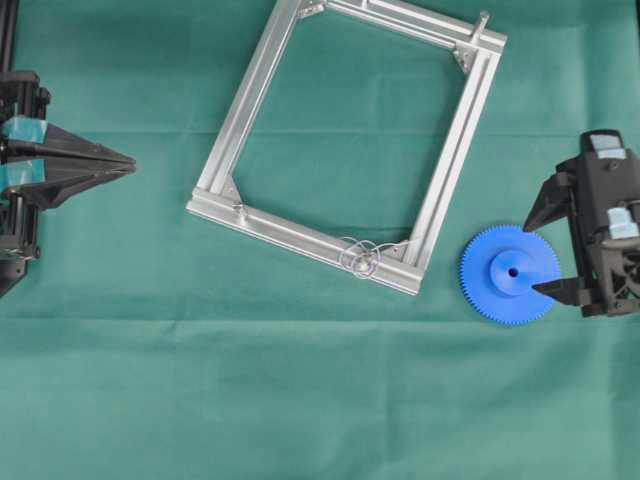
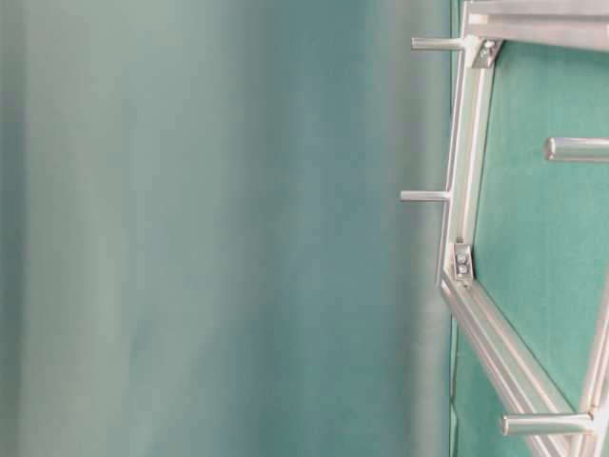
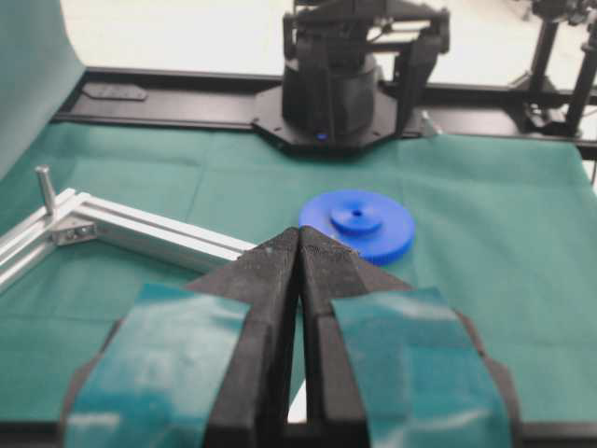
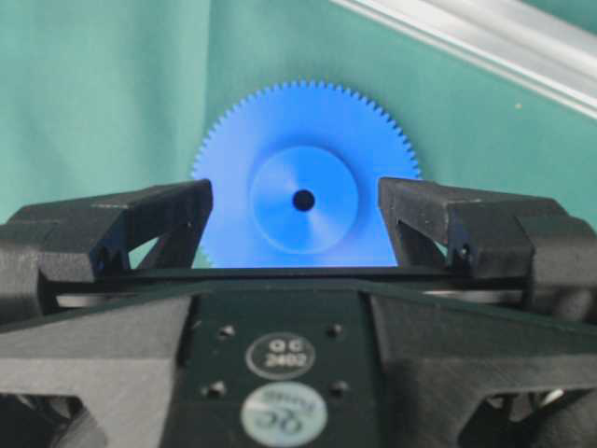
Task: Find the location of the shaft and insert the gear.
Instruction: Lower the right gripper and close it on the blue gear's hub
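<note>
While the gear point(image 1: 511, 274) lies flat on the green cloth point(image 1: 300, 400), the right gripper point(image 1: 552, 253) stands over its right edge with the two black fingers point(image 1: 545, 203) wide apart, and nothing is between them. In the right wrist view the gear point(image 4: 304, 200) shows between the fingers point(image 4: 154, 219) as a bright blue plastic disc with fine teeth all around, a smooth raised round hub and a small dark hole in the middle. It sits just beside the lower right corner of the frame point(image 1: 262, 85), not touching it. That frame is a rectangle of silver aluminium bars with long grooves, matte and clean, with small brackets in the corners. On its lower bar, near the right corner, the shaft point(image 1: 361, 257) is a short silver pin with thin shiny wire loops around it. At the top right corner a bare grey peg point(image 1: 481, 24) leans a little. The left gripper point(image 1: 125, 163) is at the left edge, well apart from the frame, and its black fingers point(image 3: 275, 271) are pressed together to a point, with patches of teal tape on their backs. The cloth is soft, with straight fold creases. In the table-level view the left part is only a blurred green surface; at the right, frame bars and several round metal pegs point(image 2: 426, 196) are seen.
</note>
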You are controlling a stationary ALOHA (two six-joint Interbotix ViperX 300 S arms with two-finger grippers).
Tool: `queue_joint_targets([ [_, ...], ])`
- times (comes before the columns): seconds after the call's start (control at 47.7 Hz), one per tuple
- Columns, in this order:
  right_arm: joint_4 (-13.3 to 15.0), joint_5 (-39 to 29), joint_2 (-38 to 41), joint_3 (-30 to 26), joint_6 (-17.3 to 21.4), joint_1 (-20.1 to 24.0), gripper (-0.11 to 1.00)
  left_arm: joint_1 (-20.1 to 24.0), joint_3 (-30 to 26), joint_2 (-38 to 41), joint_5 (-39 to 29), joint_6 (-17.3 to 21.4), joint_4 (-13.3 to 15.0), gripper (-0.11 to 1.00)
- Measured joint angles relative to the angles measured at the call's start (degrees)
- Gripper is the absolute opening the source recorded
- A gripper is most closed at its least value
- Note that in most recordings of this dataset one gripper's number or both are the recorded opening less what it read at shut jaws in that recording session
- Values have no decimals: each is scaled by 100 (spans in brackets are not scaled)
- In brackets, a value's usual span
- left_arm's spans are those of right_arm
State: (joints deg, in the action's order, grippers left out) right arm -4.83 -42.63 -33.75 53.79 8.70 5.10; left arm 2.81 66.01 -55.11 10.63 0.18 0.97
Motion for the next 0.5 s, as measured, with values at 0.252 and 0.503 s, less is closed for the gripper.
queue_joint_targets([
  [0.252, -9, 378, 193, 325, 220, 9, 92, 0, 0, 0, 9, 0, 0, 1],
  [0.503, 0, 835, 492, 545, 281, 0, 92, 0, 0, 0, 0, 0, 0, 1],
])
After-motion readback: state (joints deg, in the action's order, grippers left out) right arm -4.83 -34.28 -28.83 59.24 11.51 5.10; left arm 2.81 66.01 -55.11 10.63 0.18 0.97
